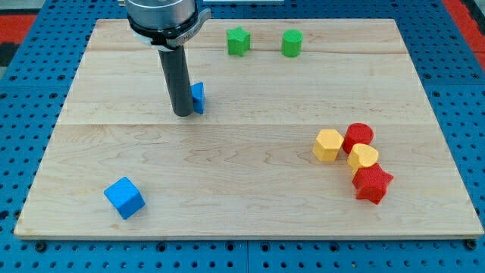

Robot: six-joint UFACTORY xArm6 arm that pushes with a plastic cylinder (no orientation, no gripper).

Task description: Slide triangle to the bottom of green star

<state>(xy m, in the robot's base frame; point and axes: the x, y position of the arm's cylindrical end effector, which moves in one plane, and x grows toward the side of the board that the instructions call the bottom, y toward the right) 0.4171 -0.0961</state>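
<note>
Camera view: my tip [183, 114] touching blue triangle [198, 98], its left.

Robotics lab setup: pale wooden counter [250, 163] on blue perforated mounting board [462, 91], robot arm [168, 30] overhead, small coloured test blocks scattered.

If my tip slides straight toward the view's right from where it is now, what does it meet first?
My tip would meet the blue triangle first; it sits right beside the rod already, apparently touching. Depth is unclear.

My tip [183, 113], rod upright
</note>
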